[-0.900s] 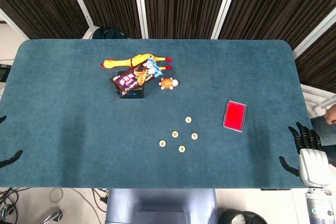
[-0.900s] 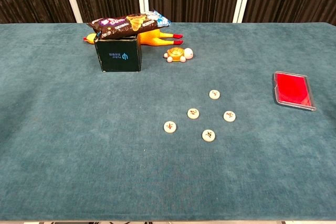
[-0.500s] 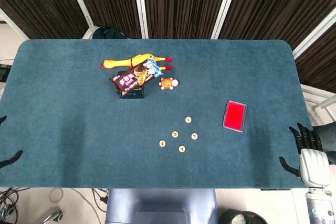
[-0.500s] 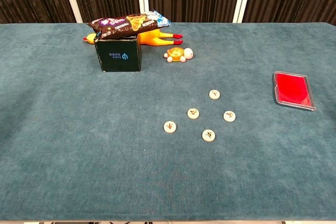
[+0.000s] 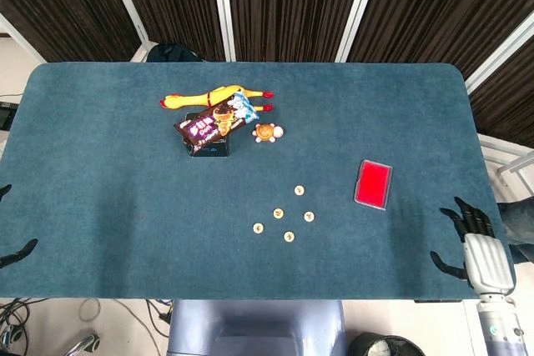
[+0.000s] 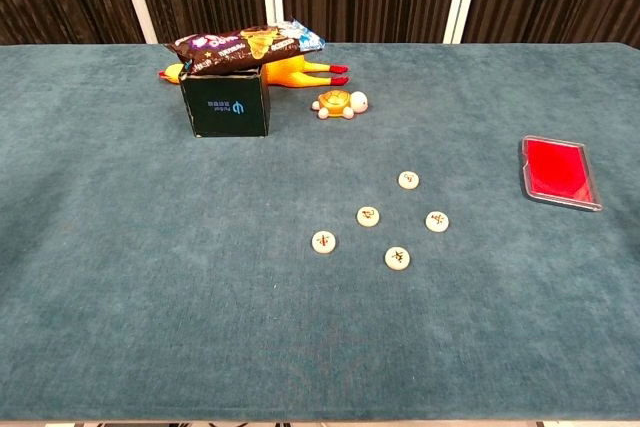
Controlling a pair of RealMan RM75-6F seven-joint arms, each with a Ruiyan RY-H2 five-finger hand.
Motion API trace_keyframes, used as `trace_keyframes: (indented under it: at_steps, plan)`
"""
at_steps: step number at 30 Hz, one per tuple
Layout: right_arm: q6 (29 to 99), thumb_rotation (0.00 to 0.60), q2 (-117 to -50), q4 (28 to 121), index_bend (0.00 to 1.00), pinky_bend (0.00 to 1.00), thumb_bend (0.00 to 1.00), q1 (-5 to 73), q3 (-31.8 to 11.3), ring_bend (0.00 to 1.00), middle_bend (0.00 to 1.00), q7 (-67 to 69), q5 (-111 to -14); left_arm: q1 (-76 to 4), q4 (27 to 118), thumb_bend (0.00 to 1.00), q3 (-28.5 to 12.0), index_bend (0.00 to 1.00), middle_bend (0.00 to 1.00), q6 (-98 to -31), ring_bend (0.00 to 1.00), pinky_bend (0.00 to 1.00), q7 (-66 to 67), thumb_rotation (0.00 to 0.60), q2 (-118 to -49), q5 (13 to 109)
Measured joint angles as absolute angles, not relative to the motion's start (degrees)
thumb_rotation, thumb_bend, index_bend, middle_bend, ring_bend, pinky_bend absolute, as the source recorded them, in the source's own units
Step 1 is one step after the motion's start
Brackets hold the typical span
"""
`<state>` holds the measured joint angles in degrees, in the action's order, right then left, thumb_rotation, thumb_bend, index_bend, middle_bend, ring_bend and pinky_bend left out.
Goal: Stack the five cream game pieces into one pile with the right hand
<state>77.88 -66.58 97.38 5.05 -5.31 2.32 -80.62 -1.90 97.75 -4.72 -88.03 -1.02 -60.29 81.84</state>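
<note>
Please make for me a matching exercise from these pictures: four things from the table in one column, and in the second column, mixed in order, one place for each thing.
Things:
1. snack bag
2. toy turtle
3. red case
4. rubber chicken

Places:
A. lies alone toward the table's right side
B. lies on top of the dark box
C. lies stretched out behind the dark box
D. sits just to the right of the dark box

Pairs: 1-B, 2-D, 3-A, 4-C
</note>
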Motion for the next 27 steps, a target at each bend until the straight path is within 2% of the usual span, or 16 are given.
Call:
trace_keyframes:
  at_steps: [7, 14, 19, 27]
  plan:
    - [66.6, 0.6, -63.4, 102.7, 0.24, 0.0, 0.31, 13.1, -9.0, 0.0, 0.0, -2.0, -73.4, -1.9, 97.9, 0.14, -4.7, 0.12, 0.0, -88.1, 0.0, 0.07, -0.9, 0.6, -60.3, 81.8]
    - [58.4, 0.6, -63.5, 104.9, 0.24, 0.0, 0.31, 21.1, -12.2, 0.0, 0.0, -9.2, -63.7, -1.9, 97.9, 0.14, -4.6, 0.12, 0.0, -87.8, 0.0, 0.07, -0.9, 0.6, -60.3, 81.7]
    - [56.3, 0.6, -68.1, 103.8, 0.26, 0.0, 0.31, 26.3, -13.0, 0.0, 0.0, -15.4, -56.9, -1.8, 98.0, 0.14, -4.7, 0.12, 0.0, -87.7, 0.0, 0.07, -1.1, 0.6, -60.2, 81.5]
    - [56.9, 0.6, -77.6, 98.7, 0.33, 0.0, 0.31, 30.8, -12.4, 0.0, 0.0, -22.4, -50.8, -1.9, 97.9, 0.14, -4.8, 0.13, 0.0, -87.4, 0.0, 0.07, -1.4, 0.6, -60.1, 80.9]
